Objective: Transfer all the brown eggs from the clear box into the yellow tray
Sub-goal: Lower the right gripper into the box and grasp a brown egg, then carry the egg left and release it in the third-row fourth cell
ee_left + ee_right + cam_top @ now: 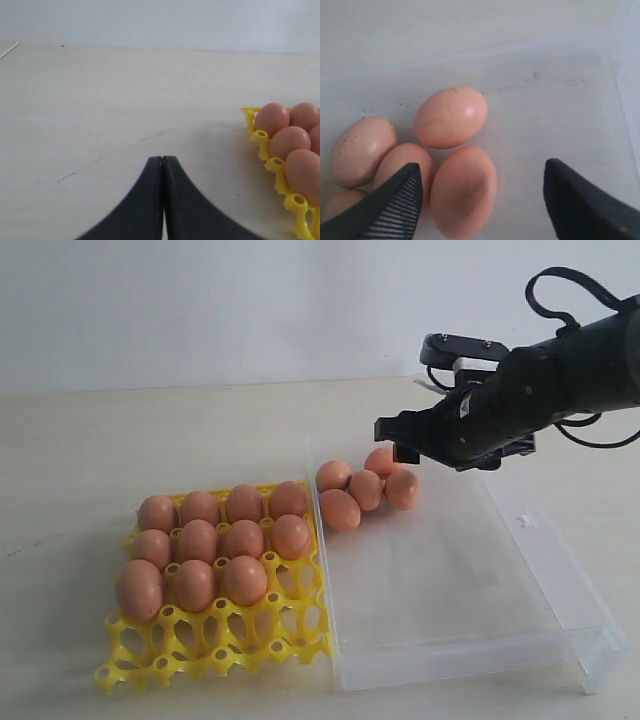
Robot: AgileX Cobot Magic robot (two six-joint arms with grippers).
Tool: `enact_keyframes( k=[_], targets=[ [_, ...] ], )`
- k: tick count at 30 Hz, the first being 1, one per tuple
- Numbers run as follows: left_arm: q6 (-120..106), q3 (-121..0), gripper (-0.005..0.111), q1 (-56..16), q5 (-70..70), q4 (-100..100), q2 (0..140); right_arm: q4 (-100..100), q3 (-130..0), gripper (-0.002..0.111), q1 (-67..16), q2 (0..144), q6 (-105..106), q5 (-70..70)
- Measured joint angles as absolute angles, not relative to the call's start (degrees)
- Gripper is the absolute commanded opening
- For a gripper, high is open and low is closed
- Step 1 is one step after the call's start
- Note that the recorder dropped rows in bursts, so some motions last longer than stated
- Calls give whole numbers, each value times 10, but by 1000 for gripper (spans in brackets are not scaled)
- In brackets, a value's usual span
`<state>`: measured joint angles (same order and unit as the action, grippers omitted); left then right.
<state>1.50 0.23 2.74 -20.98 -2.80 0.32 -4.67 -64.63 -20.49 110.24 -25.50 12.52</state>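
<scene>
The right gripper (398,443) hangs over the far left corner of the clear box (470,648), its jaws spread wide with nothing between them. In the right wrist view, the two dark fingertips (402,192) stand well apart above the brown eggs (365,490), clear of the shells. Five of them lie in that corner in a tight cluster, touching one another, and one sits close beside a fingertip under the open gap. The rest of the box floor stretches bare to the near right. The black arm (560,370) reaches in from the far right. The yellow tray (230,642) sits just left of the box, its right edge up against the box's left wall. It holds eleven more eggs: four in the far row, four in the middle row, and three in the next row from the left. The near row of cups and one cup at the right are open. The left gripper (162,167) shows only in its own wrist view, jaws pressed together and holding nothing. It is well above the pale table (100,100), to the left of the tray's corner.
</scene>
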Motion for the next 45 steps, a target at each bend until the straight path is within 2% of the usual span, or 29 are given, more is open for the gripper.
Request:
enact_keyframes(
  k=[11,13,15,16,17,18,25,29,34,45],
  targets=[
    [15,2,0,27,-210,-28,3,-30,-680,62,-211,1163,-256,139],
    [15,2,0,27,-210,-28,3,-26,-680,57,-212,1173,-253,138],
    [15,2,0,27,-210,-28,3,-26,-680,43,-212,1182,-252,139],
    [15,2,0,27,-210,-28,3,-25,-680,27,-214,1184,-251,139],
    [15,2,0,27,-210,-28,3,-25,-680,5,-216,1184,-251,139],
    [15,2,0,27,-210,-28,3,-25,-680,0,-218,1184,-251,139],
    [15,2,0,27,-210,-28,3,-35,-676,0,-228,1119,-212,134],
    [15,2,0,27,-210,-28,3,-71,-606,0,-288,1019,-203,-21],
    [15,2,0,27,-210,-28,3,-141,-516,0,-364,978,-201,-164],
    [15,2,0,27,-210,-28,3,-267,-415,0,-399,1004,-254,-285]
  ],
)
